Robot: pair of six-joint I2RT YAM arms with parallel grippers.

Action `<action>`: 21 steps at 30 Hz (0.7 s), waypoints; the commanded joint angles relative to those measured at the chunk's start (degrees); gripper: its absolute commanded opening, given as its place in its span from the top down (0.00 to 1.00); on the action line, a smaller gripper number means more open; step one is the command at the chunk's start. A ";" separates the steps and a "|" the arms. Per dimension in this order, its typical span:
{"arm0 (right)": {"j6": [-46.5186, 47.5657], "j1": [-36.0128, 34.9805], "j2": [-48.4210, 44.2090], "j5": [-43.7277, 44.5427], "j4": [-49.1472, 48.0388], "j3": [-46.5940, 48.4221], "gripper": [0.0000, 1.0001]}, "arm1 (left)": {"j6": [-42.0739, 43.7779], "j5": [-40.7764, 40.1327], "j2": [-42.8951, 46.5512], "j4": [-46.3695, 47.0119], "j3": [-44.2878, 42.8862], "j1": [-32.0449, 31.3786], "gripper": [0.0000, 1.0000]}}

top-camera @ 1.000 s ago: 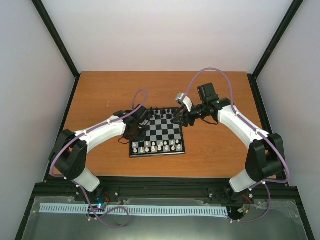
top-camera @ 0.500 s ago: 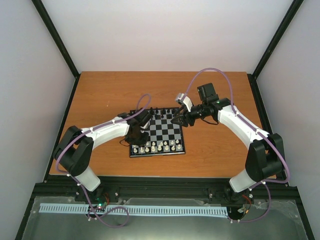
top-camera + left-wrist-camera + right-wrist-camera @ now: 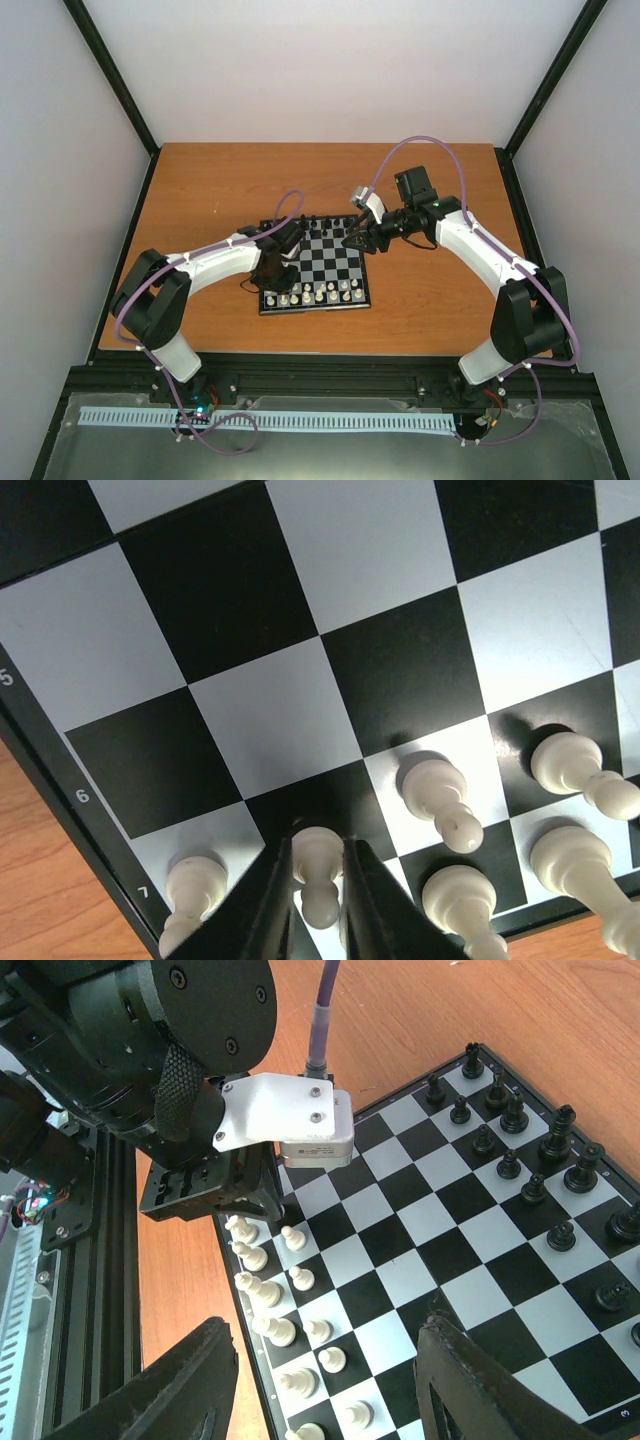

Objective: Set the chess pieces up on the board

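The board point(image 3: 338, 262) lies in the middle of the table. Cream-white chess pieces point(image 3: 320, 293) fill its near rows and black pieces point(image 3: 318, 222) stand along its far edge. My left gripper point(image 3: 272, 274) is low over the board's near-left part. In the left wrist view it point(image 3: 318, 890) is shut on a white pawn point(image 3: 318, 865) that stands on a black square point(image 3: 330, 800), beside other white pawns point(image 3: 438, 792). My right gripper point(image 3: 350, 240) hovers over the board's far right, open and empty. Its wide-apart fingers point(image 3: 165, 1390) frame the white rows point(image 3: 275, 1300) in the right wrist view.
The board rests on an orange wooden table point(image 3: 220, 190) with bare wood on all sides. A black frame rail point(image 3: 320, 365) runs along the near edge. In the right wrist view the left arm's wrist and camera point(image 3: 290, 1120) loom over the board's white side.
The left arm has drawn its elbow in and its gripper has shifted slightly towards the board's near-left part. The right arm has stayed still.
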State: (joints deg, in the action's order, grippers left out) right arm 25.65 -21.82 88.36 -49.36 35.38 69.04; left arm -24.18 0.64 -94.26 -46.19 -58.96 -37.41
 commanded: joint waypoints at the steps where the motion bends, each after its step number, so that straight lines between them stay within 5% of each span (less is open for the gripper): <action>1: 0.81 0.47 0.68 -1.10 0.69 0.57 0.51 | 0.28 0.31 -0.32 0.15 -0.59 -0.33 0.79; 13: 0.32 2.48 -2.32 2.74 2.18 3.06 0.50 | 1.56 -2.67 6.88 -2.73 -4.58 -0.38 0.68; 18: -7.47 8.48 -7.34 8.89 -2.10 2.79 0.45 | 7.34 -9.39 13.40 -4.78 -9.07 -0.38 0.61; 20: -11.05 12.84 -9.66 10.98 -3.80 2.50 0.27 | 9.34 -13.69 16.54 -4.22 -9.86 -0.26 0.51; 21: -12.62 14.60 -11.00 13.17 -5.04 1.92 0.03 | 10.19 -15.48 18.08 -3.57 -10.00 -0.29 0.45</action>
State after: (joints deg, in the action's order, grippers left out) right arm 20.32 -13.08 82.74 -42.70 35.44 70.35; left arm -19.55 -6.46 -81.73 -49.34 -65.73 -37.45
